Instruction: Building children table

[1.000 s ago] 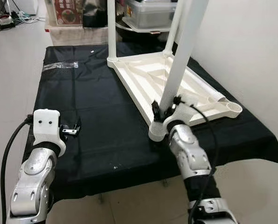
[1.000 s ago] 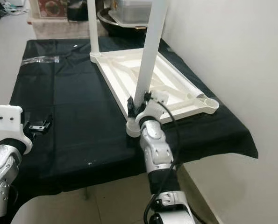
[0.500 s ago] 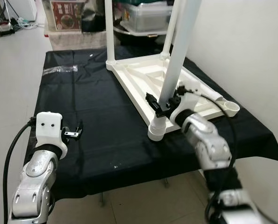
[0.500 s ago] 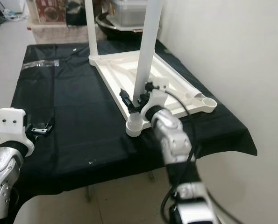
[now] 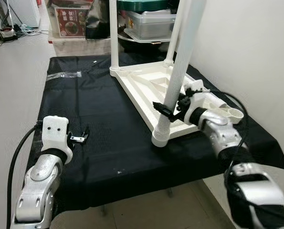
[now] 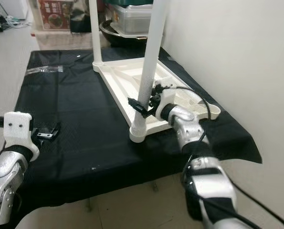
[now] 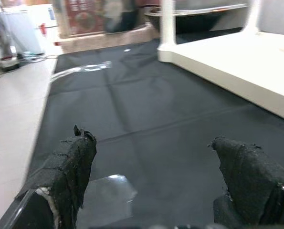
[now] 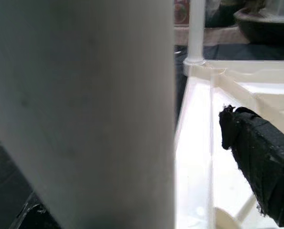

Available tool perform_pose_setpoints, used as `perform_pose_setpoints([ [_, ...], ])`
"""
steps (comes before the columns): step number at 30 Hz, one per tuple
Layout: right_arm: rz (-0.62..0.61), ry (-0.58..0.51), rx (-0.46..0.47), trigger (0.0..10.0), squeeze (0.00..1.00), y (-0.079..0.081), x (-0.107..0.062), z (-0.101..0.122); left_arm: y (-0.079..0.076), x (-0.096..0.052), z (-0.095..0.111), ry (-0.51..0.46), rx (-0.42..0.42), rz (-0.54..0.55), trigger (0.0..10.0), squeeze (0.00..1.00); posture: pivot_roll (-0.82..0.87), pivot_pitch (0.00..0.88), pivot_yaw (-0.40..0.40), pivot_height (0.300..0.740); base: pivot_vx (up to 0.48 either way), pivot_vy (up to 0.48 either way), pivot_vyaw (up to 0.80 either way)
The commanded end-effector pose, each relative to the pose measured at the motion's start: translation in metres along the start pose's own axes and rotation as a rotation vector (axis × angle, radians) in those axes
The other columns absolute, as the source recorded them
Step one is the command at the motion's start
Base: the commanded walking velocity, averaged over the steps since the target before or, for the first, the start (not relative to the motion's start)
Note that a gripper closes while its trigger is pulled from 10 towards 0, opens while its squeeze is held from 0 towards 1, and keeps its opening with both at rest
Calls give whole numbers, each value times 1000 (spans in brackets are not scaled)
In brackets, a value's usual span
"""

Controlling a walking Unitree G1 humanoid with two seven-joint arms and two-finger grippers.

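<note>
A white plastic tabletop (image 5: 146, 83) lies upside down on the black-covered table (image 5: 99, 109). Three white legs stand up from its corners: the near leg (image 5: 180, 71), a far left one (image 5: 113, 33) and a far right one (image 5: 178, 28). The right corner socket (image 5: 233, 113) holds no leg. My right gripper (image 5: 172, 106) straddles the near leg a little above its socket, open, with a gap between the leg (image 8: 84, 109) and one finger (image 8: 256, 157). My left gripper (image 5: 78, 138) rests open and holding nothing on the cloth (image 7: 146, 109) at the front left.
Behind the table stand storage bins (image 5: 151, 21) and a box (image 5: 70, 21). A white wall (image 5: 247, 47) runs close along the right side. A strip of clear tape (image 5: 63, 75) lies on the cloth at the far left. Tiled floor (image 5: 13, 86) lies to the left.
My right arm has swung out to the right. Its gripper has slid up the near leg and loosened around it. The left gripper has stayed put; the camera shifted slightly.
</note>
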State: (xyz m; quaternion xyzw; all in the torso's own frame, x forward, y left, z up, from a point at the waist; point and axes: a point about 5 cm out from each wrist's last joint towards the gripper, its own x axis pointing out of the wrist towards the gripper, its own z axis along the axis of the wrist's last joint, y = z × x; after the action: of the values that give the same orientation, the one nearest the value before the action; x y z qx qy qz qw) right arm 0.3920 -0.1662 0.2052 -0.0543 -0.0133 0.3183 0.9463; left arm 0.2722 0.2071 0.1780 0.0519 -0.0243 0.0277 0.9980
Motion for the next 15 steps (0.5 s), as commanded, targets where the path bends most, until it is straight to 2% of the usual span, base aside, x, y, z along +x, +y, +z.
perform_pose_setpoints([
  [1,-7,-17,8,10000,0,-5,-3,2,0,-1,-3,10,7,-5,10000,0,80,0,-85,740,0,0,0],
  [5,40,-14,19,10000,0,-5,-3,3,1,-2,-3,9,9,-2,10000,0,96,0,-96,740,0,0,0],
  [6,83,-9,19,8078,0,-4,-3,4,2,-4,-3,8,11,0,10000,0,105,0,-98,740,0,0,0],
  [7,104,4,5,7137,0,-3,-1,3,1,-4,-3,7,12,-1,10000,0,110,0,-97,740,0,0,0],
  [8,104,4,5,7137,0,-3,-1,3,1,-4,-3,7,12,-1,10000,0,110,0,-97,740,0,0,0],
  [9,115,13,-4,5647,0,-2,1,2,0,-5,-3,7,13,-4,10000,0,110,0,-96,740,0,0,0],
  [14,119,17,-13,5647,0,-1,3,2,0,-4,-3,6,14,-6,10000,0,110,0,-96,740,0,0,0],
  [15,115,24,-25,0,0,-1,4,1,-1,-4,-3,5,15,-9,10000,0,108,0,-96,740,0,0,0],
])
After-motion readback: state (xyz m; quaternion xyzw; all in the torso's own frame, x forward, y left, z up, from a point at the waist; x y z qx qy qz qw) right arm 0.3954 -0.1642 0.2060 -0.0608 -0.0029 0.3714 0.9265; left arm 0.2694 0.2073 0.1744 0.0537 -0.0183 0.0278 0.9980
